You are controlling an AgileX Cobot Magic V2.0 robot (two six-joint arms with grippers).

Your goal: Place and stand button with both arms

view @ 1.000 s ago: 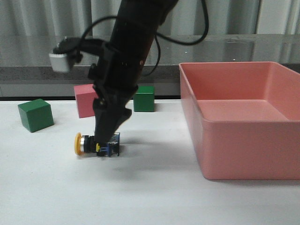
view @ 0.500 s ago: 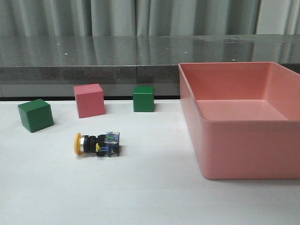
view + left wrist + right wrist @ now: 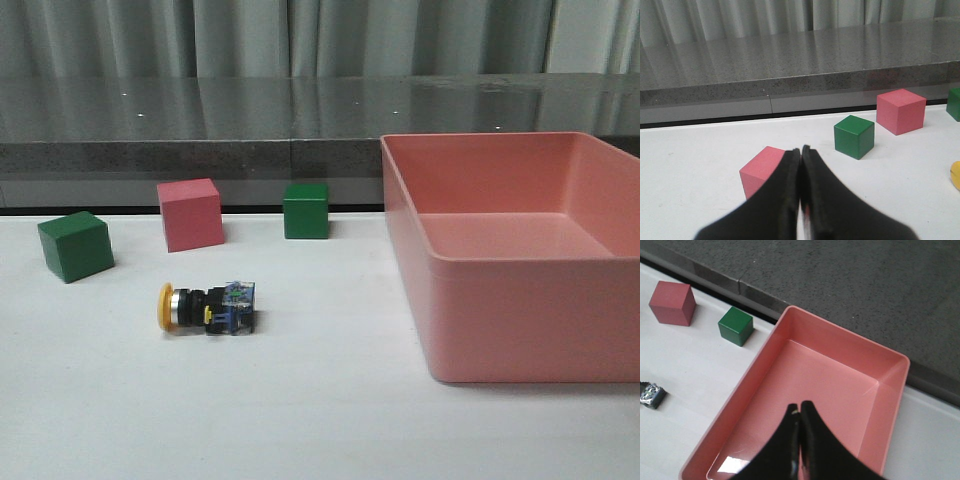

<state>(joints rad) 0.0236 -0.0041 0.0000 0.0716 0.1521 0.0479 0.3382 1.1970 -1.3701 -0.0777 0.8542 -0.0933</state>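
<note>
The button (image 3: pixel 207 307) lies on its side on the white table, yellow cap pointing left and clear bluish base to the right. Neither arm shows in the front view. In the left wrist view my left gripper (image 3: pixel 801 150) is shut and empty, low over the table, and only the edge of the button's yellow cap (image 3: pixel 955 175) shows, well off to one side. In the right wrist view my right gripper (image 3: pixel 799 407) is shut and empty, high above the pink bin (image 3: pixel 765 360), and the button's base (image 3: pixel 651 394) shows at the frame edge.
The large pink bin (image 3: pixel 420 300) fills the table's right side. A green cube (image 3: pixel 76 245), a pink cube (image 3: pixel 190 214) and another green cube (image 3: pixel 306 210) stand behind the button. Another pink cube (image 3: pixel 762 167) sits just beyond my left fingertips. A grey ledge runs along the back.
Earlier an arm stood over the button with its fingers at it. It has left the front view, and the button lies where it was.
</note>
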